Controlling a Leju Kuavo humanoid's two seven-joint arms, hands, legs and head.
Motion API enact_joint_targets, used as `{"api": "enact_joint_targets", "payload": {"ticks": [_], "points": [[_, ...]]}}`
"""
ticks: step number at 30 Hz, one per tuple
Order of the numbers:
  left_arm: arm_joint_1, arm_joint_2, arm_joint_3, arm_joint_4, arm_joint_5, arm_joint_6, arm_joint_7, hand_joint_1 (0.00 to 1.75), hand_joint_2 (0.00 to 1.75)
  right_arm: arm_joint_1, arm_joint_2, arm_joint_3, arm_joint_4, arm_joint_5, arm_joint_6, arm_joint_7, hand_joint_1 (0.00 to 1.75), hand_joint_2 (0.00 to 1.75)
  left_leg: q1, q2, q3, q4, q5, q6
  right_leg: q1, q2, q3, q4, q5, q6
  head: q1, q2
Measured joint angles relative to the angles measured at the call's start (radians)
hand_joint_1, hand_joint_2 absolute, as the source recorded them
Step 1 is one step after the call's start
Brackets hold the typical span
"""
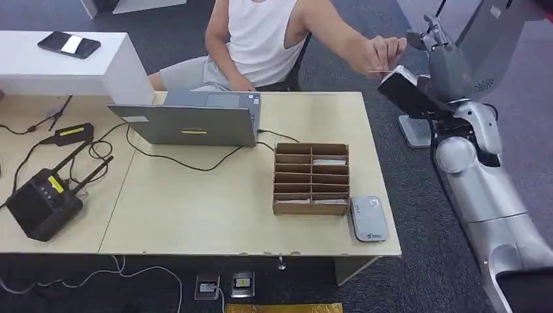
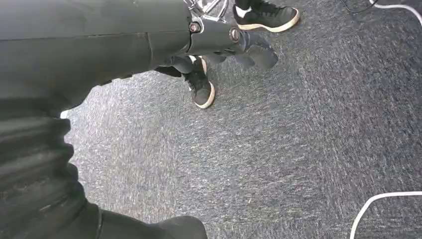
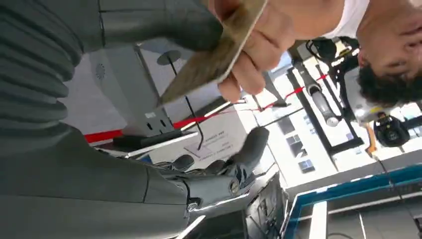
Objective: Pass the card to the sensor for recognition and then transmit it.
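Our right robot hand is raised, fingers apart and empty, to receive the card a person's hand holds against it; the sensor lies well below on the counter.

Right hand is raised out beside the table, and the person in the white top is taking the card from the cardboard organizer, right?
Not the organizer. In the head view the person's hand meets the card up at the raised right hand, beside the table.

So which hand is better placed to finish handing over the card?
Right. The right hand is raised beside the person's hand, both at the card; the left hand hangs over the carpet.
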Motion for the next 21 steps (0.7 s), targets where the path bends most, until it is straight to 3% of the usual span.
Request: {"api": "enact_joint_targets", "payload": {"ticks": [6, 21], "points": [[0.003, 0.002, 0.000, 0.000, 0.000, 0.001, 0.000, 0.00, 1.75, 0.001, 0.000, 0.015, 0.000, -0.008, 0.048, 0.004, 1.75, 1.75, 0.000, 0.000, 0.000, 0.000, 0.000, 0.000, 0.000, 0.000, 0.000, 0.000, 0.000, 0.000, 0.000, 0.000], [0.003, 0.007, 0.000, 0.000, -0.005, 0.001, 0.000, 0.00, 1.75, 0.010, -0.001, 0.033, 0.000, -0.024, 0.079, 0.013, 1.75, 1.75, 0.000, 0.000, 0.000, 0.000, 0.000, 0.000, 0.000, 0.000, -0.001, 0.000, 0.000, 0.000, 0.000, 0.000]]}}
